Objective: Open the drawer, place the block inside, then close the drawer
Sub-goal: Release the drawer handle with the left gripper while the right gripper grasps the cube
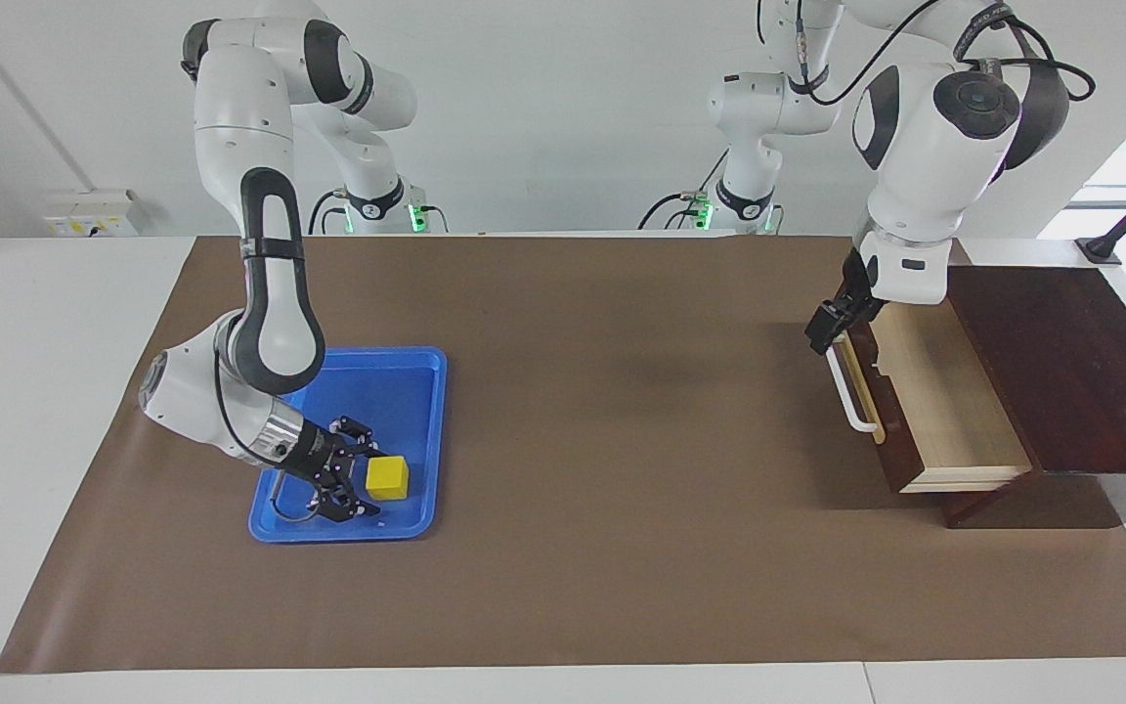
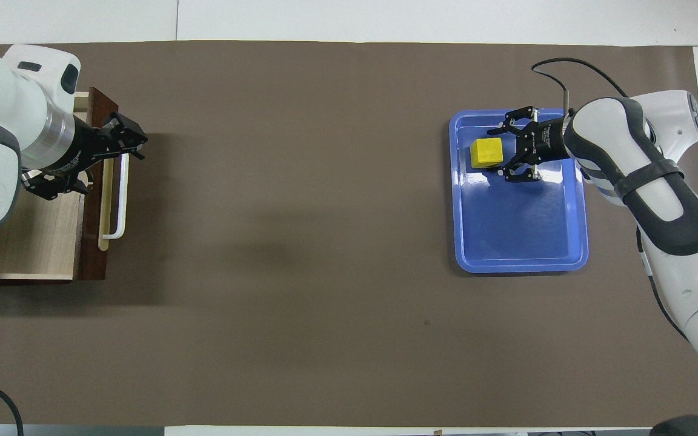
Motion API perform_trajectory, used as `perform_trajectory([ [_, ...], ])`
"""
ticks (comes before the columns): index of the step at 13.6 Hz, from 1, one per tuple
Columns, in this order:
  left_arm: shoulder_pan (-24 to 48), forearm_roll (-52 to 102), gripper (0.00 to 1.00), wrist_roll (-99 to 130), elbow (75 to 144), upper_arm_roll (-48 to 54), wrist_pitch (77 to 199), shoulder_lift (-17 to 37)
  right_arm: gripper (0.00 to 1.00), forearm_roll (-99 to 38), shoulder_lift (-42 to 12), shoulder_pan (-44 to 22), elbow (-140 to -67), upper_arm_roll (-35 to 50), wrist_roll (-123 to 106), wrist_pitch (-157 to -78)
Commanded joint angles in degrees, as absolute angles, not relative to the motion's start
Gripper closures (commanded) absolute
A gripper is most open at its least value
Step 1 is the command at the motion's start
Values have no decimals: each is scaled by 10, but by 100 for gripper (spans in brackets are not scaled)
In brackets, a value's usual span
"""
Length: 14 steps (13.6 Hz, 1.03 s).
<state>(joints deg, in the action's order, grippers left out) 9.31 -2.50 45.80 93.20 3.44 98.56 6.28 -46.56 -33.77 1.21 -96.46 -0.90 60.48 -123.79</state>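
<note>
The yellow block (image 1: 387,476) (image 2: 486,151) lies in the blue tray (image 1: 397,381) (image 2: 518,230) toward the right arm's end of the table. My right gripper (image 1: 356,478) (image 2: 502,152) is low in the tray, open, its fingers to either side of the block's edge. At the left arm's end, the drawer (image 1: 944,391) (image 2: 34,236) stands pulled out of the dark cabinet (image 1: 1061,362), its pale inside empty. My left gripper (image 1: 825,334) (image 2: 85,160) is open and raised over the drawer's front panel, above the white handle (image 1: 848,401) (image 2: 122,200), holding nothing.
A brown mat (image 1: 573,508) (image 2: 300,242) covers the table between tray and cabinet. A black stand (image 1: 1125,230) rises beside the cabinet at the table's edge, nearer to the robots.
</note>
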Motion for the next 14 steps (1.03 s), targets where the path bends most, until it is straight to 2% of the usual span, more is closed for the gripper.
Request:
perform_trajectory([
  [1,91,14,0,551,947,33,976,45,50,-486,-338,17,-972,-7,576,-1245],
  [2,91,14,0,591,947,33,979,44,63,-486,-338,18,-972,-6,575,-1245],
  [4,91,14,0,648,950,33,980,43,96,-486,-338,18,-971,-7,566,-1241],
  [5,91,14,0,656,961,33,981,37,100,-485,-338,20,-971,-7,549,-1237],
  [9,99,15,0,683,980,35,981,25,100,-484,-335,28,-957,-8,533,-1203],
  [14,98,15,0,838,979,35,998,27,100,-461,-330,10,-854,-9,635,-1099],
])
